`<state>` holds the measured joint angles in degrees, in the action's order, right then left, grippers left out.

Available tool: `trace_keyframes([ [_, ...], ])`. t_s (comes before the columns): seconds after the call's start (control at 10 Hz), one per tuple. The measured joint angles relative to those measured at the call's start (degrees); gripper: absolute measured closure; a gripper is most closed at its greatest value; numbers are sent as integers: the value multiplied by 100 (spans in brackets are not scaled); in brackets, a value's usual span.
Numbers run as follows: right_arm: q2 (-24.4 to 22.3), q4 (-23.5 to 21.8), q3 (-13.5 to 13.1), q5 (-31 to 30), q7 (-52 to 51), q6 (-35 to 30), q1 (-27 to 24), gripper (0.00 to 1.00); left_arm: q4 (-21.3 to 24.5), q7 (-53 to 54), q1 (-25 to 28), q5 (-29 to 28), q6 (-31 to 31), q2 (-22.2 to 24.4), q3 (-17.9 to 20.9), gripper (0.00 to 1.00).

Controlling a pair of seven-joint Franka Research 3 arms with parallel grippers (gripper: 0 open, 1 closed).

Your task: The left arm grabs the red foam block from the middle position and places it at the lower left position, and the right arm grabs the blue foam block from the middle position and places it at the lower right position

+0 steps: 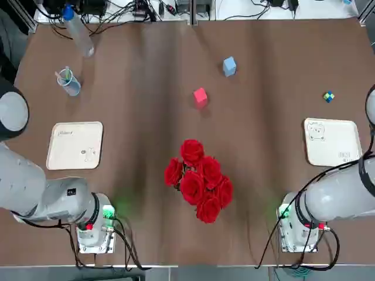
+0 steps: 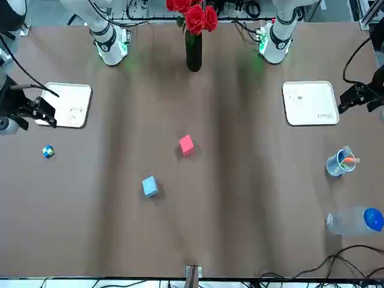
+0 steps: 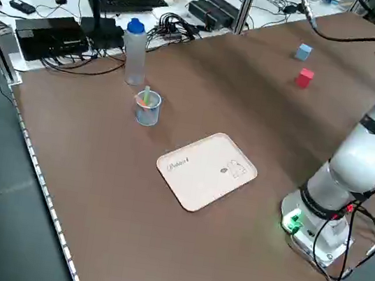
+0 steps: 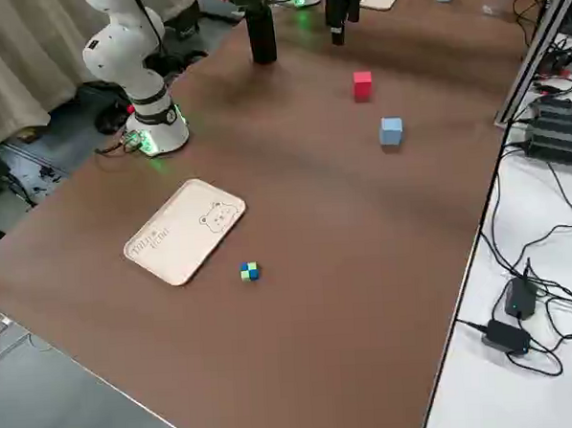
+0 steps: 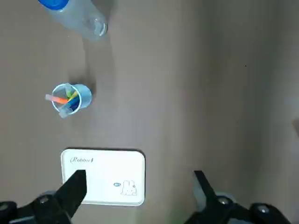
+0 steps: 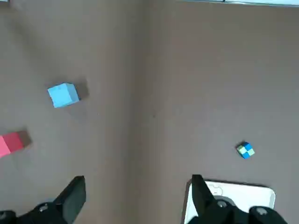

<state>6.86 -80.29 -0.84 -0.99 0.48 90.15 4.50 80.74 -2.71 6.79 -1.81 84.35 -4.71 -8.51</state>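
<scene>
My brown table (image 1: pixel 135 175) carries a vase of red roses (image 1: pixel 198 180) near my bases, a cream tray (image 1: pixel 75 145) on each side, a pen cup (image 1: pixel 68 82), a bottle (image 1: pixel 78 32) and a small checkered cube (image 1: pixel 329 96), with cables and electronics along the far edge. The red foam block (image 1: pixel 200 96) and blue foam block (image 1: pixel 229 66) sit apart mid-table, untouched. My left gripper (image 5: pixel 138 184) and right gripper (image 6: pixel 135 189) both hang high, fingers spread and empty, well away from the blocks.

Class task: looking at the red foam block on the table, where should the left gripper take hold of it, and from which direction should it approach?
Grip the red foam block across two opposite flat side faces, descending from above. It sits alone on the table, turned slightly askew, so the left gripper should probably rotate to match.
</scene>
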Motion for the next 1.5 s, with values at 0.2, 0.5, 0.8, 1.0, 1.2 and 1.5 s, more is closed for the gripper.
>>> trace_keyframes([
  [0.2,0,3,0,0,0,0,0,0,9,6,-3,0,0,-1,-5,0],
  [0.5,0,6,4,0,-1,-3,2,0,28,18,-78,0,17,-64,-94,0],
  [0.8,17,5,17,2,-7,-12,130,0,34,-385,-304,0,66,-288,-463,0],
  [1.0,67,5,21,2,-6,-14,228,0,36,-1014,-709,0,140,-460,-515,0],
  [1.2,195,0,21,5,-6,-12,276,0,37,-1325,-1206,0,421,-650,-533,0],
  [1.5,648,-20,30,12,-10,58,618,0,46,-2254,-2203,-4,1105,-1115,-542,0],
])
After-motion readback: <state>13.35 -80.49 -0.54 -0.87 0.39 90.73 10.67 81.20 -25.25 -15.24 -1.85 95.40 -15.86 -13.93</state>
